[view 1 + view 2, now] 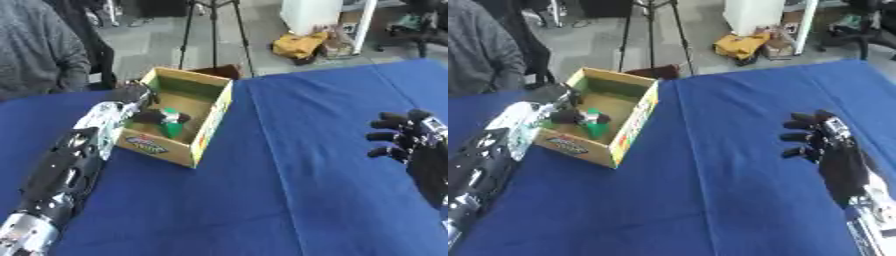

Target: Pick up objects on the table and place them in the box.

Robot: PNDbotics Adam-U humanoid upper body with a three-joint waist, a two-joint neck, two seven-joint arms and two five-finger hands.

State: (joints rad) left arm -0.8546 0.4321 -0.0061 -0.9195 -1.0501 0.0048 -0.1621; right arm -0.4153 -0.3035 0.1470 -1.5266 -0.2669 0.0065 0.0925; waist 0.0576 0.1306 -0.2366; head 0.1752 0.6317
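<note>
Nearest the camera, the left arm (pixel 61 170) is seen running from the lower left up to the box (pixel 206 88), w/ the left hand (pixel 131 93) reached over the box's near-left wall and down inside. Its fingers appear curled toward a green item (pixel 172 128) on the box floor, but whether that item is actually gripped or already let go can't be told, since the fingers are partly hidden by the wall. So the task's thing is inside the box, near its left wall, about mid-length. Right of the box, well apart from it, the right hand (pixel 820 140) is held over the blue cloth (pixel 289 190), fingers spread and only slightly bent, nothing in it. No other loose item is seen on the cloth around the box. Handling, as a judgement: the green item looks small and light, prob. hard plastic, not fragile; the dark part may be rounded and a bit slippery, so hold would best be taken across the narrower body btw. thumb and fingers rather than at the green end. The box looks like thin card, open-topped, light enough to slide or tip if its wall is nudged by the wrist, so care is called for when the hand is drawn out.
</note>
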